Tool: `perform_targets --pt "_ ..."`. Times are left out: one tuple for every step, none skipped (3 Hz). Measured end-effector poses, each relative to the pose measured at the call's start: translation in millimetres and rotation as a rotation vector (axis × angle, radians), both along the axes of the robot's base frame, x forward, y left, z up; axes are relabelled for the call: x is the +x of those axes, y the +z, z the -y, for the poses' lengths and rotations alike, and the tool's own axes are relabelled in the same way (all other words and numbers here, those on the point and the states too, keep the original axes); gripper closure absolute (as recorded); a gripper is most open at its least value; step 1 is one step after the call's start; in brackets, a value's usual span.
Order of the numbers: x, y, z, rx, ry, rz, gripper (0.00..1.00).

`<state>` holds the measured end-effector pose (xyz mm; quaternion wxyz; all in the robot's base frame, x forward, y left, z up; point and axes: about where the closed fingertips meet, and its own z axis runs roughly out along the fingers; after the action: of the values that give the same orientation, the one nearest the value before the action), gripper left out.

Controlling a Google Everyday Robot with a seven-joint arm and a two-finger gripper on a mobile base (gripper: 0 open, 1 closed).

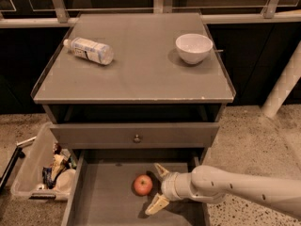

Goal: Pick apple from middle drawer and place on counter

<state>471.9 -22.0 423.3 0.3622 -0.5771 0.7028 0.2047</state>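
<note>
The apple (143,184) is small and red and lies on the floor of the open middle drawer (106,201), a shallow grey tray pulled out at the bottom of the cabinet. My gripper (158,188) comes in from the right on a white arm. It is open and empty, with one fingertip (161,169) behind the apple and the other nearer the camera, so the apple lies just left of the gap. The counter (136,69) is the flat grey cabinet top above.
A plastic bottle (89,50) lies on its side at the counter's left. A white bowl (194,48) stands at its right. A grey drawer front with a round knob (137,138) sits above the open drawer. A bin of clutter (44,171) stands on the floor at left.
</note>
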Motion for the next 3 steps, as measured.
perform_targets --pt "7 -9 -3 0.065 -0.019 -0.024 0.0" --pt "10 -16 -8 0.087 -0.031 -0.026 0.0" --pt "14 -31 -12 0.096 -0.068 -0.034 0.0"
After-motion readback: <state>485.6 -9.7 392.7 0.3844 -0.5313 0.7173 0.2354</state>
